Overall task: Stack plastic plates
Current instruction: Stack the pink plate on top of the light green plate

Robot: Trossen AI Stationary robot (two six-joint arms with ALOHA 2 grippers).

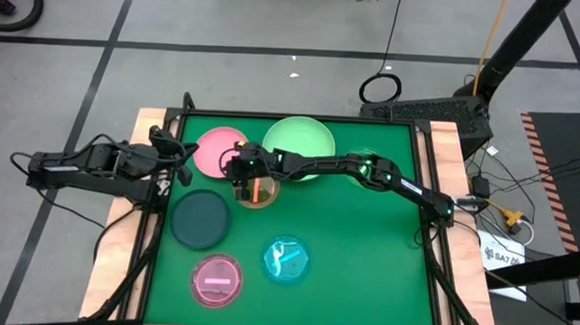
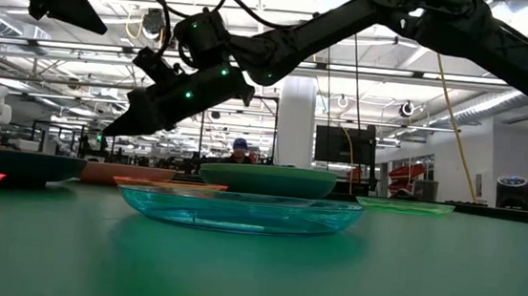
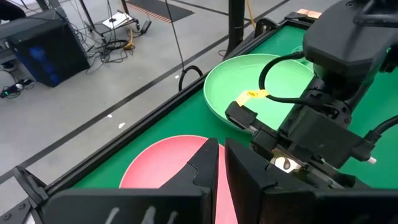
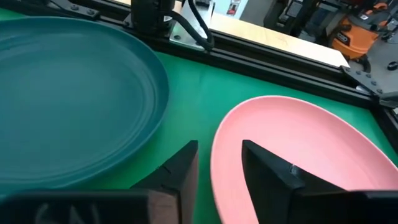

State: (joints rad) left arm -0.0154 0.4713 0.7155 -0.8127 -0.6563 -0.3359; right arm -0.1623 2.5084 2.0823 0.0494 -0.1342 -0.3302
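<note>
Several plates lie flat on the green mat. The pink plate (image 1: 212, 147) and the large light-green plate (image 1: 306, 144) are at the far side. An amber plate (image 1: 261, 193) sits between them, a little nearer. The dark teal plate (image 1: 201, 219), magenta plate (image 1: 216, 280) and cyan plate (image 1: 286, 260) lie closer. My right gripper (image 4: 217, 165) is open and hovers over the pink plate's (image 4: 298, 143) near rim, with one finger on each side of it. The low view shows this gripper (image 2: 117, 128) raised clear. My left gripper (image 3: 221, 158) is shut at the table's left edge, pointing at the pink plate (image 3: 161, 162).
A small green plate (image 2: 403, 206) lies on the right part of the mat, mostly under the right arm in the high view. A black frame rail (image 4: 205, 46) and wooden border run along the table's edges. Bare mat (image 1: 374, 264) shows at the near right.
</note>
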